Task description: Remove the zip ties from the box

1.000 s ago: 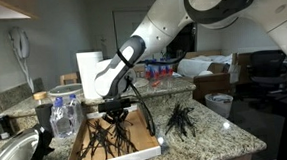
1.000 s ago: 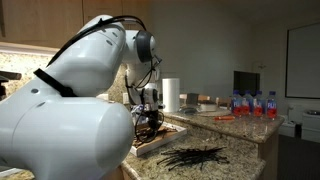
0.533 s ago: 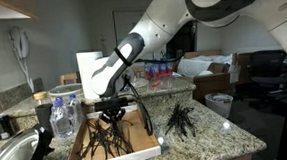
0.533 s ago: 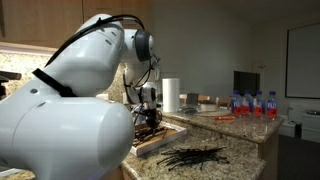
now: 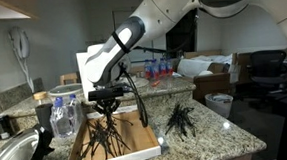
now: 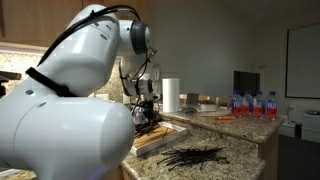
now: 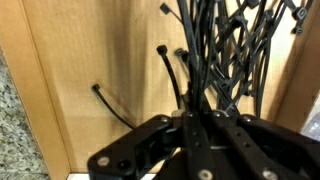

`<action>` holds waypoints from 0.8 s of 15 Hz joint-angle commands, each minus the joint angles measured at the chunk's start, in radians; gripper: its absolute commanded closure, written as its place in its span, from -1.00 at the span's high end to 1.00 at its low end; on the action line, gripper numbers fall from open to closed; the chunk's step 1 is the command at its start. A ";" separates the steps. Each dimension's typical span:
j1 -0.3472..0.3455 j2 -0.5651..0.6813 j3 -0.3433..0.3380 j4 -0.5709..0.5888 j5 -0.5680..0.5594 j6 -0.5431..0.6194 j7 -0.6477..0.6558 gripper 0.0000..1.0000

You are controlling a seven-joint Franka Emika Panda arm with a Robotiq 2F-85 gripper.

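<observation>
My gripper (image 5: 108, 105) is shut on a bunch of black zip ties (image 5: 108, 134) that hangs from it over the box (image 5: 145, 142), a shallow tray with a brown bottom and low white sides. In the wrist view the fingers (image 7: 200, 135) pinch the strips (image 7: 215, 55), which fan out above the cardboard bottom (image 7: 80, 60). A second heap of zip ties (image 5: 179, 118) lies on the granite counter beside the box; it also shows in an exterior view as a dark pile (image 6: 192, 156). There the gripper (image 6: 147, 116) hangs above the box (image 6: 160, 140).
A clear plastic container (image 5: 66, 111) stands next to the box, with a metal pan lid in front of it to the left. A paper towel roll (image 6: 171, 95) stands behind the box. Water bottles (image 6: 252, 104) stand farther back on the counter.
The gripper has risen with the bunch of zip ties, lifting them higher above the box bottom. The pile on the counter has not moved.
</observation>
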 commanded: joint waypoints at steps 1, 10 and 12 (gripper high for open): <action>-0.019 -0.077 0.007 -0.051 -0.010 -0.037 0.011 -0.88; -0.064 -0.180 0.011 -0.086 -0.004 -0.113 0.032 -0.88; -0.075 -0.208 0.010 -0.109 -0.005 -0.108 0.042 -0.88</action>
